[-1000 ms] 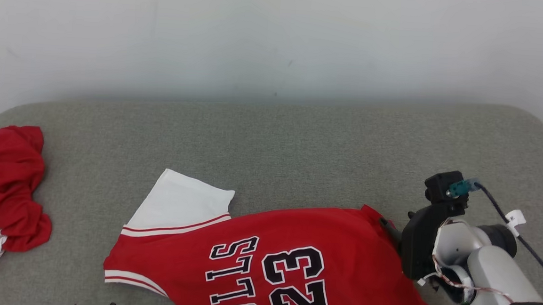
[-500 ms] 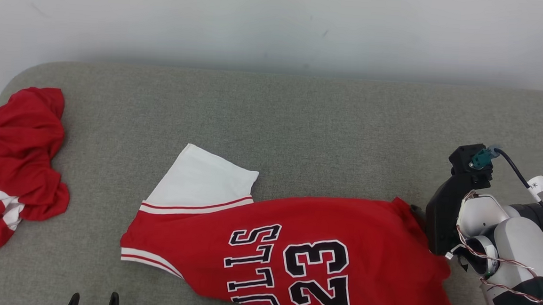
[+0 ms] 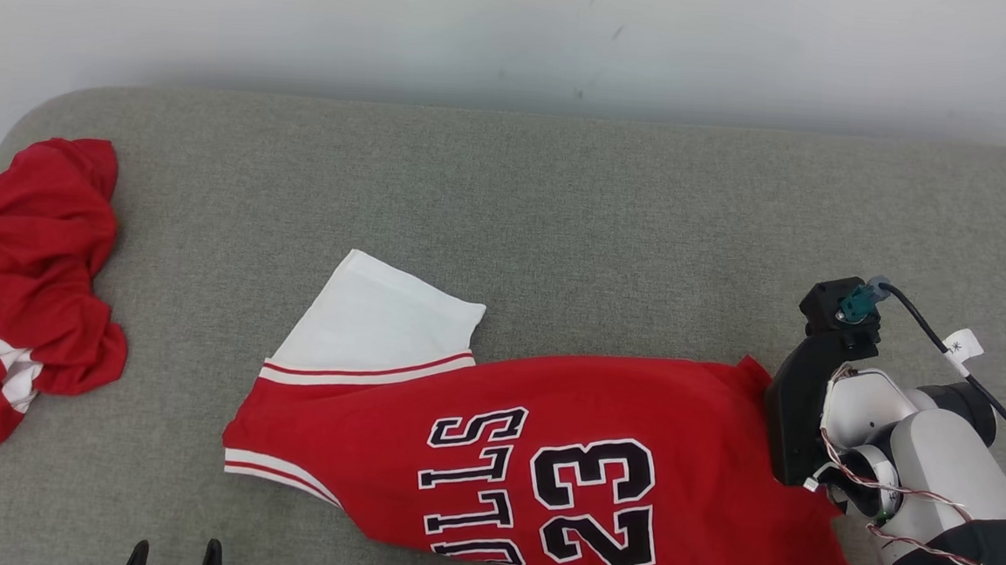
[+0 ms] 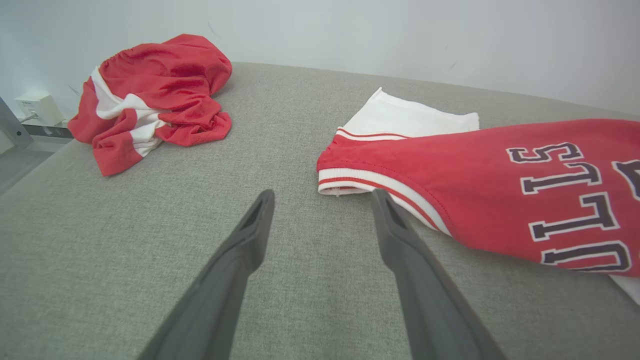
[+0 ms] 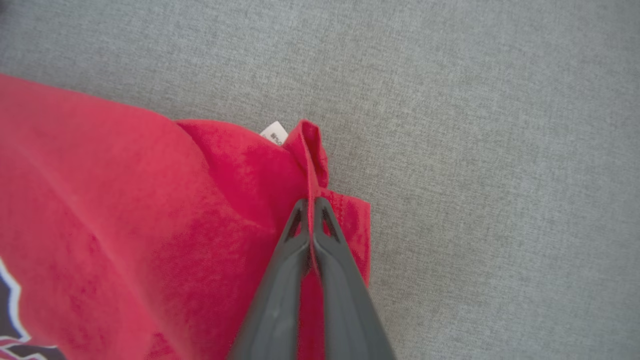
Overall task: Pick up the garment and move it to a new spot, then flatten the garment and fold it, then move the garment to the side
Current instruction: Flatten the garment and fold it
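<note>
**Right gripper pinches the jersey's edge, left gripper spread wide**

We see the red jersey (image 3: 544,460) spread on the grey padded surface (image 3: 508,195). In the head view it runs from the middle down toward 5 o'clock, with the number 23 and black lettering facing up. A white panel (image 3: 378,327) pokes out from under it toward 10 o'clock.

Our right gripper (image 5: 311,205), at 4 o'clock in the head view, has its two fingers pressed together on a raised fold of red cloth at the jersey's edge. A small white label (image 5: 274,133) peeks out just beyond that fold.

Our left gripper (image 4: 322,200) hangs at 7 o'clock with its fingers spread apart, holding nothing, its tips near the striped trim.

A crumpled red-and-white garment (image 3: 27,280) sits well apart at 9 o'clock, by the surface's rounded corner.
</note>
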`<state>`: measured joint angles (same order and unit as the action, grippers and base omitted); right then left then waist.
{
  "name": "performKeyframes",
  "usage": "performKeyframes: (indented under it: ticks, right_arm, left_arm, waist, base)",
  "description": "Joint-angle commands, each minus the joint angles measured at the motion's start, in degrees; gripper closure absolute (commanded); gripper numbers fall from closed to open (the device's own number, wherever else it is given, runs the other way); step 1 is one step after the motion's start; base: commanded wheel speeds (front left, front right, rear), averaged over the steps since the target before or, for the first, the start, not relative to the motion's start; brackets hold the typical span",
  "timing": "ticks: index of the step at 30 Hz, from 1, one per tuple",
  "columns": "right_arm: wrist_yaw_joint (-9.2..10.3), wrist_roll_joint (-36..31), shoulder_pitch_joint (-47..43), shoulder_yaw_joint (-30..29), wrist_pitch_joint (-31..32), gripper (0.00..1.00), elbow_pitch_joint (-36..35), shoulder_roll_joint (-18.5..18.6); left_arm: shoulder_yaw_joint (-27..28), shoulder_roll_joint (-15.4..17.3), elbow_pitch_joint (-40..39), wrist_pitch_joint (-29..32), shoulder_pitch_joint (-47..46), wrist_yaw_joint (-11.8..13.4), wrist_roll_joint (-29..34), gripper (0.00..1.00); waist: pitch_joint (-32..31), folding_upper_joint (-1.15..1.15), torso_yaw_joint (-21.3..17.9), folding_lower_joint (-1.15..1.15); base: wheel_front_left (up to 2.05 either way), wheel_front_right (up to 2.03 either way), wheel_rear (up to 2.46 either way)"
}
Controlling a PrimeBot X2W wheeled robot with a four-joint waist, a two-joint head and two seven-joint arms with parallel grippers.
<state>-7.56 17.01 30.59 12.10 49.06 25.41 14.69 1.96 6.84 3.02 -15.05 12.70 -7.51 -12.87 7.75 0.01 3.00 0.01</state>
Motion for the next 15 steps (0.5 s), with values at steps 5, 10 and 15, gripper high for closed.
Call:
performKeyframes:
  ticks: [5,10,15]
  right_arm:
    - [0.15,-1.8,0.5,-1.9,-3.3,1.0,-1.0,0.5]
    - [0.15,-3.8,1.7,-5.4,-8.4,1.0,-1.5,-0.3]
    - [0.15,-5.6,4.3,-10.7,-17.5,1.0,-2.2,-2.7]
  left_arm:
    - [0.1,-0.4,0.0,-0.2,-0.6,0.1,0.6,0.0]
    - [0.2,-0.6,-0.2,-0.2,-0.4,0.1,0.9,0.0]
    - [0.1,-0.9,-0.4,-0.2,-0.1,0.1,1.5,0.0]
  waist:
    - [0.0,-0.01,-0.3,-0.01]
    - [-0.3,-0.01,-0.6,-0.01]
    - [-0.7,-0.01,-1.0,-0.01]
  base:
    - [0.0,0.0,0.0]
    - [0.0,0.0,0.0]
    - [0.0,0.0,0.0]
